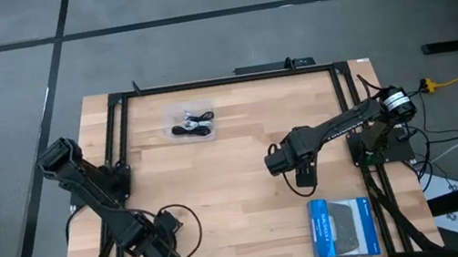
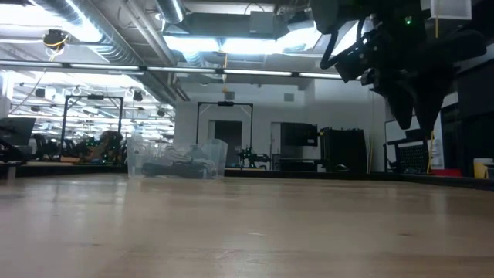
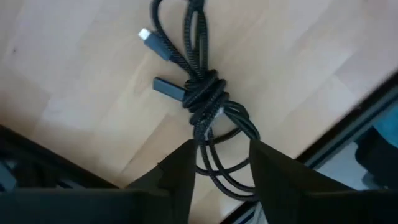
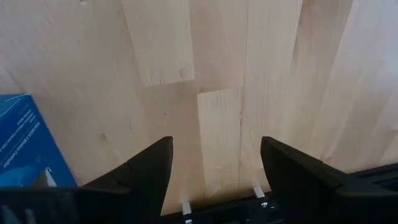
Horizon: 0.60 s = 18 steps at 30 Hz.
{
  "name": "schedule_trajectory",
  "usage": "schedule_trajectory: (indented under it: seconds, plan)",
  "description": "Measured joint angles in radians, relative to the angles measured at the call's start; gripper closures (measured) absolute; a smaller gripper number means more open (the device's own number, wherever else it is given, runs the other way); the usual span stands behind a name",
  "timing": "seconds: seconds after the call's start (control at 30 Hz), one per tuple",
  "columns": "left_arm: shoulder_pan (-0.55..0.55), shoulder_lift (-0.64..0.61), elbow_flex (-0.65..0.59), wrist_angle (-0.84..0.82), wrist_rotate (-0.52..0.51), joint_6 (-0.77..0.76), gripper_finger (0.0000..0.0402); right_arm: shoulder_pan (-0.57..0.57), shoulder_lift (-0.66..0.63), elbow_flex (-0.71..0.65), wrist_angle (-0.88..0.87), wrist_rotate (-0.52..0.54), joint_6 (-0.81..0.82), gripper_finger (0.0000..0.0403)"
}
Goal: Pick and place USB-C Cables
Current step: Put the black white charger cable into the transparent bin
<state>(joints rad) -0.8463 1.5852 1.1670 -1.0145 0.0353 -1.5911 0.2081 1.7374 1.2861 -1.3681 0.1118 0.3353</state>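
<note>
High view shows the left gripper [image 1: 163, 250] at seven o'clock, open above one black cable [image 3: 208, 106]. More cables sit in the clear tray [image 1: 190, 123] at eleven. Right gripper [image 4: 214, 171] hangs wide, empty.

Blue box [image 1: 343, 227], lower right of the high view: white print on its lid, too small to read. In the right wrist view the box [image 4: 25, 146] shows lines of white lettering, not legible. No other text readable anywhere.

Wooden table [image 1: 234, 160]: clear container [image 1: 190, 122], blue box [image 1: 343, 227]
</note>
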Motion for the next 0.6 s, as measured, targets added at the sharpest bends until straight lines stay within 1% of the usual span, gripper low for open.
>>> schedule_trajectory:
  seconds: [0.13, 0.2, 0.3, 0.4, 0.5, 0.6]
  plan:
    - [-0.005, 0.0, -0.035, 0.049, 0.0, -0.03, 0.0236, 0.0, 0.0, 0.0, 0.0, 0.0, 0.0, 0.0156]
    - [-0.008, 0.0, -0.055, 0.095, -0.019, -0.024, 0.0233, 0.0, 0.0, 0.0, 0.0, -0.001, 0.0, 0.0156]
    - [-0.013, 0.0, -0.086, 0.133, -0.079, -0.026, 0.0234, 0.0, 0.0, 0.0, -0.001, -0.003, 0.0, 0.0156]
    - [-0.011, 0.0, -0.117, 0.157, -0.097, -0.032, 0.0233, 0.0, 0.0, 0.0, -0.001, -0.008, 0.0, 0.0156]
    - [-0.011, 0.0, -0.154, 0.185, -0.092, -0.057, 0.0233, 0.0, 0.0, 0.0, -0.002, -0.008, 0.0, 0.0156]
    - [-0.011, 0.0, -0.202, 0.247, -0.041, -0.081, 0.0233, 0.0, 0.0, 0.0, -0.003, -0.008, 0.0, 0.0156]
